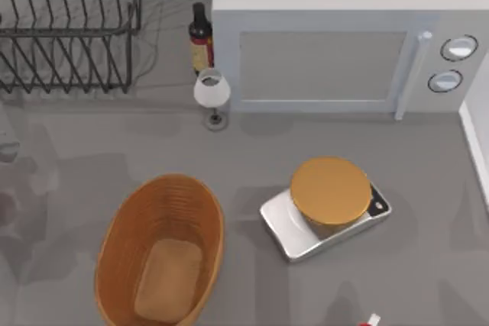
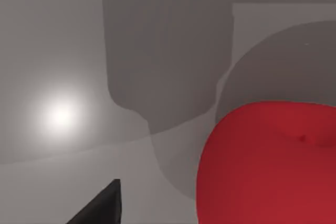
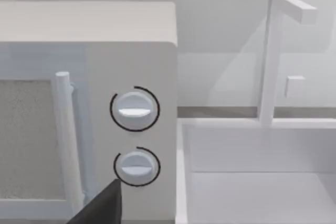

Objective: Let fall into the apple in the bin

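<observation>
The apple (image 2: 268, 166), smooth and bright red, sits very close in the left wrist view over a grey surface with soft shadows. A dark part of my left gripper (image 2: 100, 208) shows beside it, and I cannot tell whether the gripper holds the apple. The bin (image 1: 122, 238), an orange-brown woven oval basket with a paler tan bottom, stands at the table's front left in the top view with nothing in it. A dark part of my right gripper (image 3: 100, 208) shows in front of the microwave's knobs (image 3: 134, 109).
A steel scale (image 1: 328, 196) with an orange top stands right of the bin. Behind are a white microwave (image 1: 336, 51), a dark bottle (image 1: 201, 36), a small glass (image 1: 212, 93) and a wire rack (image 1: 69, 28). A red-and-white thing (image 1: 369, 321) lies at the front edge. A white sink (image 3: 257, 171) adjoins the microwave.
</observation>
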